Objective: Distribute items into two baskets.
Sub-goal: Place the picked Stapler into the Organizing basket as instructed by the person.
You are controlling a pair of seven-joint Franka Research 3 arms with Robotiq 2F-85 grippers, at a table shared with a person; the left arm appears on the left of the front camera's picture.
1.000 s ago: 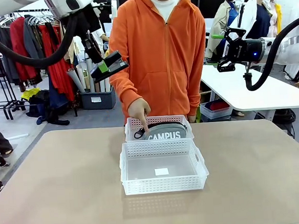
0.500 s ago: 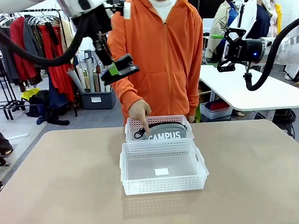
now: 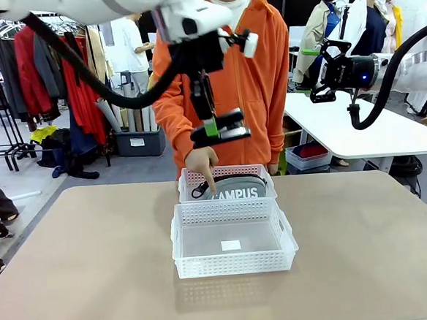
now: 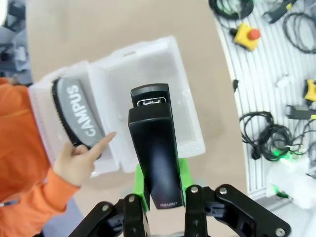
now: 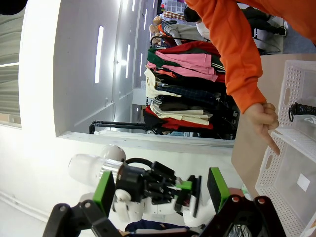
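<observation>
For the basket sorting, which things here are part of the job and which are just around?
Job:
stapler, clamped in left gripper
CAMPUS pouch in far basket
near basket, only a sticker inside

Around:
clothes rack
white side table
grey bin

A broad tan counter (image 3: 96, 263) with rounded corners spans the foreground. Behind it stands a person in an orange zip-up hoodie (image 3: 256, 91) over a white shirt. Far left, a clothes rack hung with red and dark garments (image 3: 42, 66) stands over a grey plastic storage bin (image 3: 140, 142) on the floor. To the right sits a white side table (image 3: 343, 132). Beside the counter, black coiled cables (image 4: 269, 138) and a yellow box with a red button (image 4: 247, 37) lie on a pale slatted surface.
</observation>
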